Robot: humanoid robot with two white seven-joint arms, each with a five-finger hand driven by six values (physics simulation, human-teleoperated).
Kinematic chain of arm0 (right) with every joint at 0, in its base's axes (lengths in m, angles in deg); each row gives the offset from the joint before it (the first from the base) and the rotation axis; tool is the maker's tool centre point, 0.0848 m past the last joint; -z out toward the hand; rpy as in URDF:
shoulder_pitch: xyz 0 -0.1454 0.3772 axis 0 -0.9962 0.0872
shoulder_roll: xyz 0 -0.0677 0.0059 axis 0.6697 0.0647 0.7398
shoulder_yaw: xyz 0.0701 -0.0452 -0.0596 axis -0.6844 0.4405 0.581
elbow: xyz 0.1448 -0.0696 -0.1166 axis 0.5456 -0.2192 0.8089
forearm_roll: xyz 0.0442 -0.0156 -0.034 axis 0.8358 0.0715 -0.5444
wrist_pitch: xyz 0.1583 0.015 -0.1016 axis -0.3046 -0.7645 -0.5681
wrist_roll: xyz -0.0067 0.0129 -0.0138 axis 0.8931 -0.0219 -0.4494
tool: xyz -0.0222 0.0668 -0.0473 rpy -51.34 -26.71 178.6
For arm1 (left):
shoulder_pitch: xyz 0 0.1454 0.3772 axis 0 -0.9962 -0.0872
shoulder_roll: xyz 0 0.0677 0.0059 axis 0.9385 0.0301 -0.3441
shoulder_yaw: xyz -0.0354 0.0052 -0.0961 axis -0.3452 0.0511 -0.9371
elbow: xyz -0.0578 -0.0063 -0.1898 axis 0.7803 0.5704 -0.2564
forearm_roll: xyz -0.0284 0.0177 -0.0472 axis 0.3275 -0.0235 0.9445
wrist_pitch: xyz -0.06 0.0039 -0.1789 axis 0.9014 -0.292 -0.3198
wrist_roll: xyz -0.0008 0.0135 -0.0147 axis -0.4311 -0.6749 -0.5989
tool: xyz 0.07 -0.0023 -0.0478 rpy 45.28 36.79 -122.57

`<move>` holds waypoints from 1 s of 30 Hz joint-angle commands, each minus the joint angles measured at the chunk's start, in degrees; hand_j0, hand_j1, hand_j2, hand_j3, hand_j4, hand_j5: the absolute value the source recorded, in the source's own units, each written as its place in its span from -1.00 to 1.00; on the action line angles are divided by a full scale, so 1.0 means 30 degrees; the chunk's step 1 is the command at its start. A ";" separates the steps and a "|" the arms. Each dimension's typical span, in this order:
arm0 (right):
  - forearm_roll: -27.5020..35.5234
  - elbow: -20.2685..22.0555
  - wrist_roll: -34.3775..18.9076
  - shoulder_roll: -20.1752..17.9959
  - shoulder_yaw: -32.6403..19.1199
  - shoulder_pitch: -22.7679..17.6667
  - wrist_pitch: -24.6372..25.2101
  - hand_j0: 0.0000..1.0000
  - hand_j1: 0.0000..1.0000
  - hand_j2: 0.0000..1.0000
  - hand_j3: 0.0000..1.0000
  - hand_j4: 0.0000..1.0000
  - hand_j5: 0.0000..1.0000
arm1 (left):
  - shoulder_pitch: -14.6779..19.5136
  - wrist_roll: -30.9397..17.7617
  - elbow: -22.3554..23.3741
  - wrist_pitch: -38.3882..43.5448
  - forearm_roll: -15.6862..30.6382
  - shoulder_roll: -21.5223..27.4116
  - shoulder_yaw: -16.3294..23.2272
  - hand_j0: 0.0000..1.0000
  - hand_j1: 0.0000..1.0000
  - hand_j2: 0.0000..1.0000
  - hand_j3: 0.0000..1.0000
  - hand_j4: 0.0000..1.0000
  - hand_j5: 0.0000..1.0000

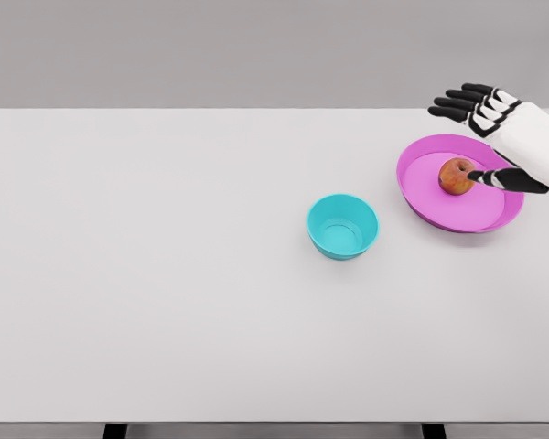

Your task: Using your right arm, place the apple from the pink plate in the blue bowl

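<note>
While the apple (456, 176) is still sitting on the pink plate (421, 197), the task is standing at its opening step: nothing is lifted yet, and the bowl (342, 226) is lying empty. Entering from the right edge, the right hand (494, 137) is hovering over the plate's far right side with its fingers (459, 102) spread wide, gripping nothing; the thumb tip is pointing at the apple's right flank, seemingly touching or just short of it. Closing on the apple, lifting, carrying and releasing are all remaining. Plate and bowl are lying apart, the bowl to the left and slightly nearer the robot, with bare table (165, 274) between them. The plate is sitting close to the table's right edge, whereas wide open room is extending leftward. No left arm is showing.
</note>
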 commanded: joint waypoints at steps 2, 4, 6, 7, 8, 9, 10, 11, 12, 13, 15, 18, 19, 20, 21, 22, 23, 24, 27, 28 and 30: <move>0.0135 0.0173 0.0038 -0.0190 -0.0230 0.0000 -0.0024 1.00 1.00 1.00 1.00 1.00 1.00 | 0.0000 -0.0001 -0.0001 0.0000 -0.0003 0.0001 -0.0001 1.00 1.00 1.00 1.00 1.00 1.00; 0.0165 -0.1230 0.0038 -0.0191 -0.1050 -0.0352 0.0005 1.00 1.00 1.00 1.00 1.00 1.00 | 0.0000 -0.0001 -0.0001 0.0000 -0.0003 0.0001 -0.0001 1.00 1.00 1.00 1.00 1.00 1.00; 0.0135 -0.3224 -0.3704 -0.0191 -0.1285 -0.0264 -0.0024 1.00 1.00 1.00 1.00 1.00 1.00 | 0.0000 -0.0001 -0.0001 0.0000 -0.0003 0.0001 -0.0001 1.00 1.00 1.00 1.00 1.00 1.00; 0.0106 -0.3927 -0.7164 -0.0044 -0.1900 -0.0117 -0.0024 1.00 1.00 1.00 1.00 1.00 1.00 | 0.0000 -0.0001 -0.0001 0.0000 -0.0003 0.0001 -0.0001 1.00 1.00 1.00 1.00 1.00 1.00; 0.0077 -0.4543 -0.8983 -0.0015 -0.2398 -0.0088 -0.0053 1.00 1.00 1.00 1.00 1.00 1.00 | 0.0000 -0.0001 -0.0001 0.0000 -0.0003 0.0001 -0.0001 1.00 1.00 1.00 1.00 1.00 1.00; -0.0011 -0.4719 -1.0214 -0.0015 -0.2604 -0.0088 -0.0053 1.00 1.00 1.00 1.00 1.00 1.00 | 0.0000 -0.0001 -0.0001 0.0000 -0.0003 0.0001 -0.0001 1.00 1.00 1.00 1.00 1.00 1.00; -0.0041 -0.4866 -1.1531 0.0015 -0.2663 0.0028 -0.0024 1.00 1.00 1.00 1.00 1.00 1.00 | 0.0000 -0.0001 -0.0001 0.0000 -0.0003 0.0001 -0.0001 1.00 1.00 1.00 1.00 1.00 1.00; -0.0099 -0.5012 -1.1710 0.0102 -0.2634 0.0088 0.0005 1.00 1.00 1.00 1.00 1.00 1.00 | 0.0000 -0.0001 -0.0001 0.0000 -0.0003 0.0001 -0.0001 1.00 1.00 1.00 1.00 1.00 1.00; -0.0128 -0.5684 -1.1827 0.0394 -0.2372 0.0554 0.0005 1.00 1.00 1.00 1.00 1.00 1.00 | 0.0000 -0.0001 -0.0001 0.0000 -0.0003 0.0001 -0.0001 1.00 1.00 1.00 1.00 1.00 1.00; -0.0128 -0.6417 -1.2412 0.0629 -0.1318 0.1667 0.0005 1.00 1.00 1.00 1.00 1.00 1.00 | 0.0000 -0.0001 -0.0001 0.0000 -0.0003 0.0001 -0.0001 1.00 1.00 1.00 1.00 1.00 1.00; -0.0128 -0.8057 -1.3702 0.1712 0.1671 0.4685 0.0034 1.00 1.00 1.00 1.00 1.00 1.00 | 0.0000 -0.0001 -0.0001 0.0000 -0.0003 0.0001 -0.0001 1.00 1.00 1.00 1.00 1.00 1.00; -0.0128 -1.0078 -1.3738 0.2915 0.3604 0.6882 0.0005 1.00 1.00 1.00 1.00 1.00 1.00 | 0.0000 -0.0001 -0.0001 0.0000 -0.0003 0.0001 -0.0001 1.00 1.00 1.00 1.00 1.00 1.00; -0.0128 -1.0870 -1.3738 0.3237 0.4309 0.7587 0.0005 1.00 1.00 1.00 1.00 1.00 1.00 | 0.0000 -0.0001 -0.0001 0.0000 -0.0003 0.0001 -0.0001 1.00 1.00 1.00 1.00 1.00 1.00; -0.0157 -1.1661 -1.3738 0.3501 0.4719 0.8173 0.0005 1.00 1.00 1.00 1.00 1.00 1.00 | 0.0000 -0.0001 -0.0001 0.0000 -0.0003 0.0001 -0.0001 1.00 1.00 1.00 1.00 1.00 1.00; -0.0158 -1.2305 -1.3738 0.3647 0.5158 0.8612 0.0005 1.00 1.00 1.00 1.00 1.00 1.00 | 0.0000 -0.0001 -0.0001 0.0000 -0.0003 0.0001 -0.0001 1.00 1.00 1.00 1.00 1.00 1.00; -0.0158 -1.2717 -1.3738 0.3881 0.5598 0.8993 0.0005 1.00 1.00 1.00 1.00 1.00 1.00 | 0.0000 -0.0001 -0.0001 0.0000 -0.0003 0.0001 -0.0001 1.00 1.00 1.00 1.00 1.00 1.00; -0.0158 -1.3214 -1.3738 0.4203 0.6213 0.9520 0.0005 1.00 1.00 1.00 1.00 1.00 1.00 | 0.0000 -0.0001 -0.0001 0.0000 -0.0003 0.0001 -0.0001 1.00 1.00 1.00 1.00 1.00 1.00; -0.0158 -1.3859 -1.3738 0.4643 0.6828 1.0018 -0.0024 1.00 1.00 1.00 1.00 1.00 1.00 | 0.0000 -0.0001 -0.0001 0.0000 -0.0003 0.0001 -0.0001 1.00 1.00 1.00 1.00 1.00 1.00; -0.0421 -1.5793 -1.3738 0.5552 0.7649 1.1074 -0.0024 1.00 1.00 1.00 1.00 1.00 1.00 | 0.0000 -0.0001 -0.0001 0.0000 -0.0003 0.0001 -0.0001 1.00 1.00 1.00 1.00 1.00 1.00; -0.0451 -1.6145 -1.3738 0.5610 0.7913 1.1338 0.0005 1.00 1.00 1.00 1.00 1.00 1.00 | 0.0000 -0.0001 -0.0001 0.0000 -0.0003 0.0001 -0.0001 1.00 1.00 1.00 1.00 1.00 1.00; -0.0509 -1.6818 -1.3738 0.5962 0.8059 1.1718 0.0005 1.00 1.00 1.00 1.00 1.00 1.00 | 0.0000 -0.0001 -0.0001 0.0000 -0.0003 0.0001 -0.0001 1.00 1.00 1.00 1.00 1.00 1.00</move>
